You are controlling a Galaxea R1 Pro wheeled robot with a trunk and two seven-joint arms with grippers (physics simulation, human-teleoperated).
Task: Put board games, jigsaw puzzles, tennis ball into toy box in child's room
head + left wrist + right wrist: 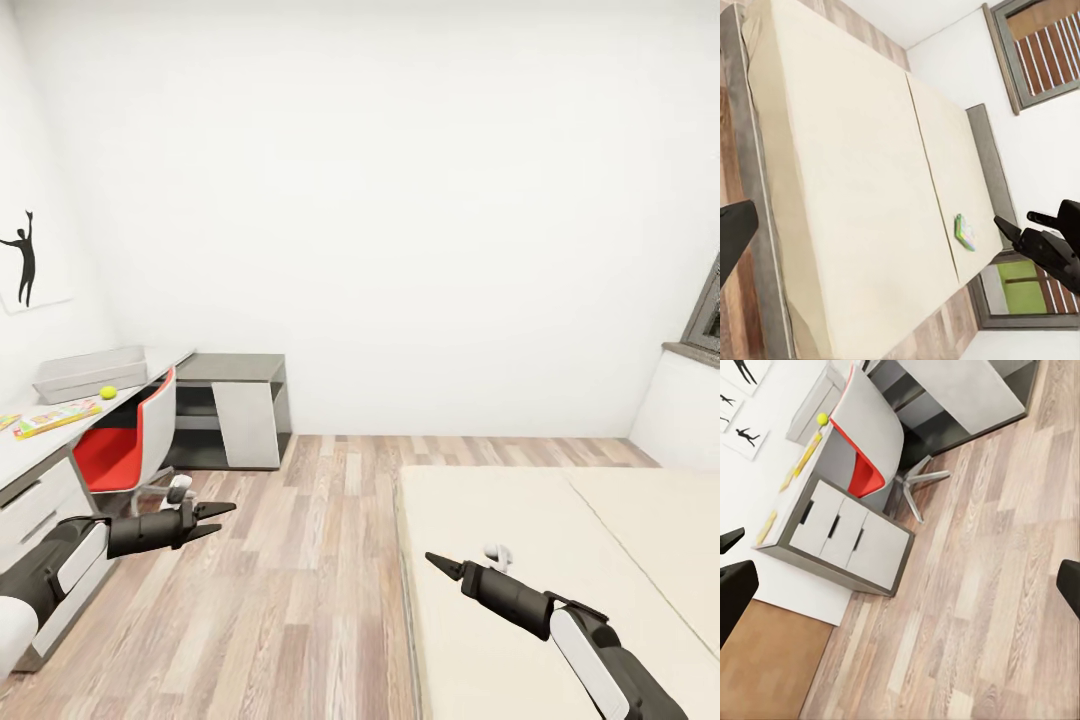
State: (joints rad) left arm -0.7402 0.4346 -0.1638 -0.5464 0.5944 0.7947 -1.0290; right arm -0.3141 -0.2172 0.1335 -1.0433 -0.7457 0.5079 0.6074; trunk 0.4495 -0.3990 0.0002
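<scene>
- My left gripper (212, 520) hangs empty over the wood-plank floor (300, 560), its dark fingers spread; I hold it low because nothing is within reach yet.
- My right gripper (445, 567) hovers over the near edge of the beige mattress of the low grey-framed bed (520, 520); it carries nothing, and its jaws stand apart.
- Well ahead of the left gripper, on the long pale grey-white desk (30, 450), sit the shallow light-grey plastic toy box (90, 372), the small yellow-green tennis ball (108, 392) just beside it, and a flat yellow-bordered board game (55, 417).
- A red-and-white swivel chair (135, 445) blocks the desk front, so I judge I should approach from the side.
- The left wrist view shows one flat colourful box (964, 231) far along the mattress, near the headboard.
</scene>
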